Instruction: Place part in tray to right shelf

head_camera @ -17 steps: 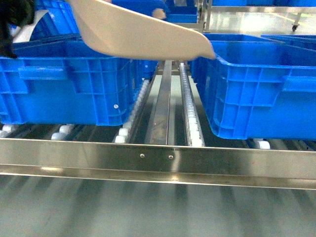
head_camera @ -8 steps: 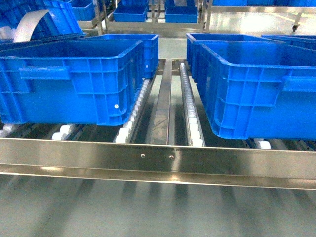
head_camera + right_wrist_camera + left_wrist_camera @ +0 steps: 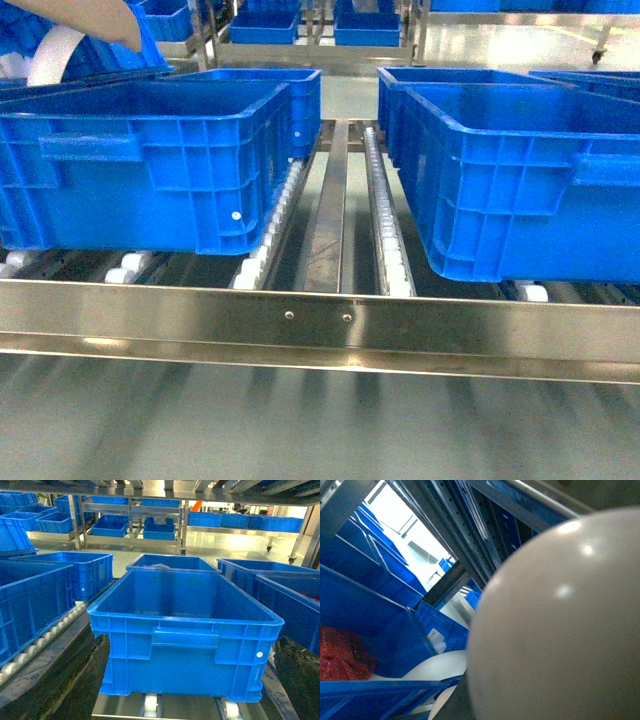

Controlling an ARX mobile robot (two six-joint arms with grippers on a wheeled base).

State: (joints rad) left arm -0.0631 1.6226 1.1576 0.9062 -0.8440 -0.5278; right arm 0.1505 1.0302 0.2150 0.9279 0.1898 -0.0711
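Smooth glossy beige tray (image 3: 560,625) fills the left wrist view, left pincer nearly closed, holding it. Ribbed blue crates (image 3: 150,160) sit on the steel shelf's (image 3: 320,325) white rollers; right pincer (image 3: 187,700) gapes wide, empty.

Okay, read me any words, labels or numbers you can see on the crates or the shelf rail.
None can be read.
The blue crates show only small white dots, no lettering.
The steel front rail carries two screws, no markings.
The beige tray is plain.
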